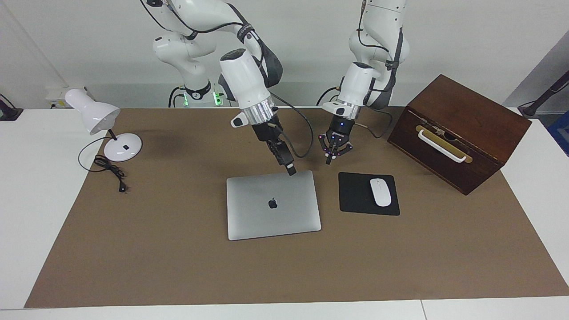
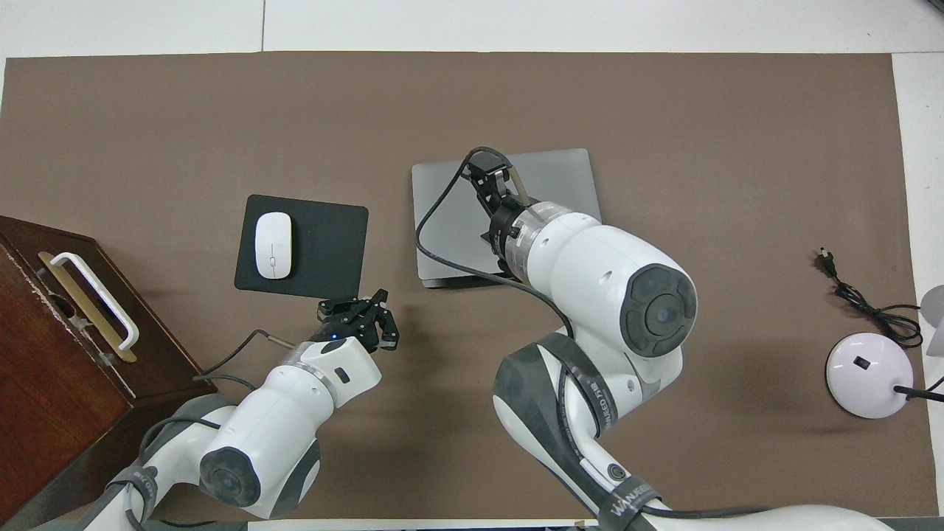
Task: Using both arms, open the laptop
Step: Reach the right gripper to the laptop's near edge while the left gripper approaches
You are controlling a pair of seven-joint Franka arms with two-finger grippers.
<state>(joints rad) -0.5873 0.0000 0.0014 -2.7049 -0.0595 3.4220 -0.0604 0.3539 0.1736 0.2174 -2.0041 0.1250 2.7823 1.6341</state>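
The laptop (image 1: 266, 218) (image 2: 568, 184) lies closed on the brown mat, apple logo up. My right gripper (image 1: 291, 170) (image 2: 487, 161) points down over its lid, on the side toward the mouse pad. No contact with the lid shows. My left gripper (image 1: 328, 162) (image 2: 352, 308) hangs shut and empty above the mat, its links splayed and fingertips together. It is over bare mat by the mouse pad's corner nearest the laptop and the robots.
A black mouse pad (image 1: 355, 195) with a white mouse (image 1: 380, 192) lies beside the laptop. A dark wooden box (image 1: 458, 133) stands at the left arm's end. A white desk lamp (image 1: 102, 120) and its cable (image 1: 111, 171) sit at the right arm's end.
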